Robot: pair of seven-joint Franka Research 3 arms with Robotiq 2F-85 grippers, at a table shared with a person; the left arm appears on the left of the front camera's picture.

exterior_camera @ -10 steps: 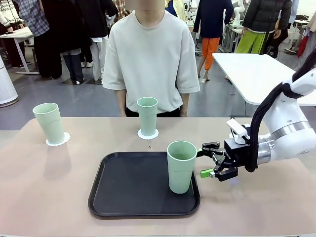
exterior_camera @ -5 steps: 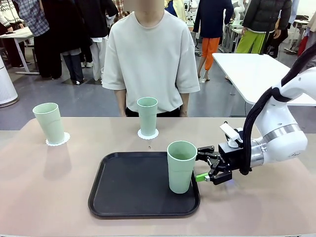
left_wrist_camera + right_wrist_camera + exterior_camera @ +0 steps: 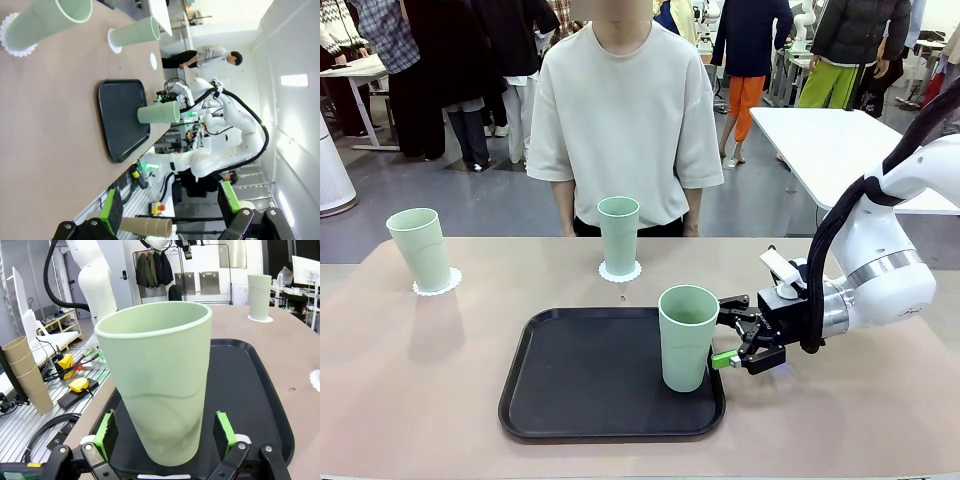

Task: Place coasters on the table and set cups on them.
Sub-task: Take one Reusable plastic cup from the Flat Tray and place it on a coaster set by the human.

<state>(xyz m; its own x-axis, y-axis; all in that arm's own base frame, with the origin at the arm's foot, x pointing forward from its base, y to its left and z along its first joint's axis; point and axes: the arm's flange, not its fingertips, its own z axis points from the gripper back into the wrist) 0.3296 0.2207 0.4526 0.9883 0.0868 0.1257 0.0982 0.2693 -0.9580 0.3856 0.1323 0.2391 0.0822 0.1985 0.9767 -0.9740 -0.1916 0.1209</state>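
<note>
One tall pale mint-green tumbler (image 3: pixel 687 337) stands upright at the right edge of the black rounded tray (image 3: pixel 590 375), just left of my right gripper (image 3: pixel 725 333), jaws spread wide, flanking it, nothing grasped.

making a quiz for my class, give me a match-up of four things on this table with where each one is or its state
Things:
1. left cup
2. middle cup
3. near cup
4. right gripper

Places or states:
A. standing on the black tray
B. jaws open on either side of a cup
C. on a coaster at the table's left
D. on a coaster before the person

Pairs: 1-C, 2-D, 3-A, 4-B
</note>
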